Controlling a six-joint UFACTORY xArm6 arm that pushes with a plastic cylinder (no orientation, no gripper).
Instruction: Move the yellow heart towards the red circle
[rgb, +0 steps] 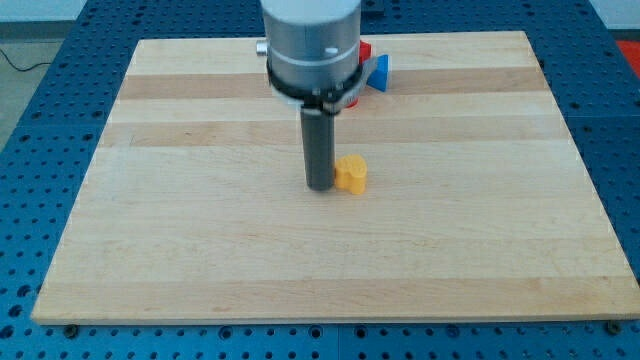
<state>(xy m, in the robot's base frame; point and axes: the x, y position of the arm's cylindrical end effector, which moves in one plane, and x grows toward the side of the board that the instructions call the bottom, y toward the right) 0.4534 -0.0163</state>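
The yellow heart (351, 174) lies near the middle of the wooden board (200, 250). My tip (320, 186) stands right against the heart's left side, touching or nearly touching it. A red block (365, 50), likely the red circle, shows only as a small part at the view's top behind the arm's grey body, so its shape cannot be made out. It lies well above the yellow heart in the view.
A blue block (378, 72), triangular in look, sits just right of the arm's body, next to the red block. The arm's grey body (312, 45) hides part of the board's top middle. A blue perforated table surrounds the board.
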